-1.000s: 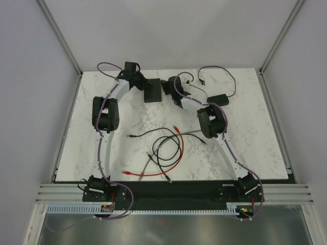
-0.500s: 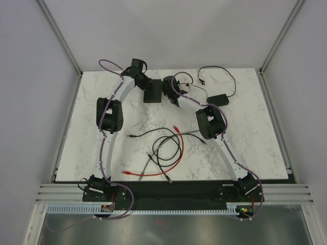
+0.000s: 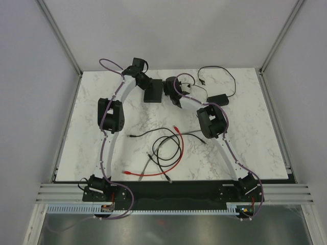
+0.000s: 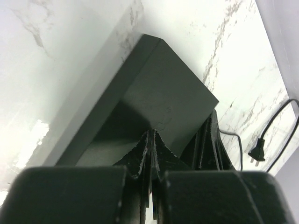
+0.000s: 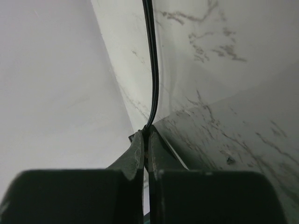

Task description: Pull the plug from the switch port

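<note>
Red, black and grey loose cables lie on the bench, nearest the arm bases. Further back, the left fingers are closed, tips pressed on top of the switch, likely pinning it. The right fingers are closed on a thin black cord just beside the switch's right edge. Sockets are hidden, so can't tell if it's unplugged yet; the pull looks at hand. A power adapter sits beyond. No containers in view.

Top view: bright, even, diffuse light. Table reads pale, with faint, soft shadows. Sharp overall.

Left wrist: white glare patch on the table at lower left, washed out. Switch is dark, its near end in shadow. Left gripper is blurred in the foreground.

Right wrist: dimmer, with grey shade across the marble. Right gripper is soft and the cord fairly crisp.
</note>
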`<control>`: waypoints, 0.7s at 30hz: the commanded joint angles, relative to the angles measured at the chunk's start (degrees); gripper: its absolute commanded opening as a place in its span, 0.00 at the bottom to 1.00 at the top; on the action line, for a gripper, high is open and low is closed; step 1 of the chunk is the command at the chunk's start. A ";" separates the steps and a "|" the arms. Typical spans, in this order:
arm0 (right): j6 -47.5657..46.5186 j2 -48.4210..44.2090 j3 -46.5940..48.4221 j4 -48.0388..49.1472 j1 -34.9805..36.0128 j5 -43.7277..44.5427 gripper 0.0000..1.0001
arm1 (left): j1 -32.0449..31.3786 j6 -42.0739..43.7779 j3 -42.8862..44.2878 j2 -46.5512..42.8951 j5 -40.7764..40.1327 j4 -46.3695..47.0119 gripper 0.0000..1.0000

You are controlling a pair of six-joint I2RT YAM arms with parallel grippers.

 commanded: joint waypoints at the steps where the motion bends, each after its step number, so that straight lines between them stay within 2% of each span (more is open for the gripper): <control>1: 13.40 1.14 -4.60 7.06 -3.97 7.56 0.00 | 1.23 -0.07 -0.41 4.71 -8.33 -9.34 0.02; 2: 13.90 1.68 -4.46 8.66 -3.97 6.86 0.00 | 1.32 -0.16 -0.41 4.62 -8.59 -9.25 0.02; 3: 10.77 1.85 -3.07 5.72 -4.14 6.85 0.00 | 1.23 0.02 -0.32 4.71 -8.60 -9.34 0.02; 4: 6.30 1.42 2.34 0.65 -5.36 7.02 0.00 | 1.23 -0.07 -0.32 4.62 -8.60 -9.34 0.02; 5: -2.62 0.81 4.66 -5.76 -5.81 10.59 0.00 | 1.23 0.02 -0.24 4.71 -8.60 -9.34 0.02; 6: -5.84 -1.55 3.81 -6.34 -6.42 12.20 0.00 | 1.23 0.02 -0.15 4.71 -8.51 -9.43 0.02; 8: -9.28 -3.06 1.97 -6.70 -6.86 13.09 0.00 | 1.23 0.11 -0.15 4.80 -8.68 -9.34 0.02; 10: -12.36 -0.63 7.03 -7.66 -6.96 10.20 0.00 | 0.97 0.46 0.12 4.88 -9.38 -9.34 0.02; 13: -9.57 1.59 6.36 -4.61 -6.34 4.32 0.00 | 0.79 1.86 0.47 4.80 -10.00 -9.34 0.02; 14: -10.00 2.29 6.00 0.63 -6.08 2.91 0.00 | 0.97 3.69 -1.36 4.19 -8.09 -7.34 0.02; 16: -13.07 5.45 8.71 2.52 -5.72 -2.78 0.00 | 1.76 6.33 -5.14 0.08 -5.09 -3.30 0.02; 18: -16.31 7.21 8.56 7.43 -5.55 -6.84 0.00 | 1.76 11.52 -13.74 -4.67 -5.16 5.92 0.02; 20: -17.47 8.09 8.11 10.86 -5.55 -12.81 0.00 | 1.85 15.81 -23.64 -13.17 -6.39 16.96 0.02; 21: -17.74 8.62 6.54 12.88 -5.46 -14.49 0.00 | 2.11 17.14 -25.62 -15.40 -6.75 19.64 0.02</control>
